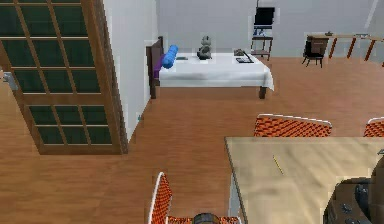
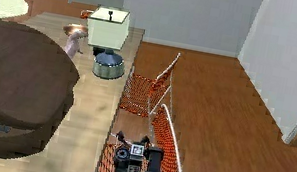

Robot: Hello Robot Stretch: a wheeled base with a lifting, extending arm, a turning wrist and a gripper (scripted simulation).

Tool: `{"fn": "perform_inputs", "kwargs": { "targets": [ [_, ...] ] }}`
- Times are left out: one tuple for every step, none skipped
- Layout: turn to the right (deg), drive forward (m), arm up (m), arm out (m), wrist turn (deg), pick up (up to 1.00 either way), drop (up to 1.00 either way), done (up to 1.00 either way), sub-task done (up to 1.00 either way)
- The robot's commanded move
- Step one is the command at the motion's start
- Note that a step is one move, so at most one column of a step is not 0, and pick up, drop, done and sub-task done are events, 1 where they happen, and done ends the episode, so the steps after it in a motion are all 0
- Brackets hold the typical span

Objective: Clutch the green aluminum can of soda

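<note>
The task is at the search-and-approach step, by my judgement. In the arm side view the pincer [image 2: 134,155] sits low at the bottom centre of the frame, over the seat of an orange wire chair [image 2: 149,160] that is drawn up to the desk [image 2: 92,105]. With the seat behind it, I cannot tell whether the pincer holds anything.

On the desk, toward the upper middle of the frame, stand a white box [image 2: 109,26], a metal bowl [image 2: 109,64] and a pinkish object [image 2: 72,34]. A large dark brown round thing [image 2: 10,80] covers the left of the desk.

Where the green can of soda is I cannot tell: nothing on the desk has its shape and colour, and it may be hidden behind the brown thing.

The next move probably calls for finding the can first, then bringing the arm up above the desk top before reaching out.
</note>
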Motion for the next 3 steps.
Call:
{"fn": "perform_inputs", "kwargs": {
  "targets": [
    [0.0,0.0,-0.4,0.0,0.0,0.0,0.0,0.0,0.0],
    [0.0,0.0,0.0,0.0,0.0,1.0,0.0,0.0,0.0],
    [0.0,0.0,0.1,0.0,0.0,0.0,0.0,0.0,0.0]
  ]
}}
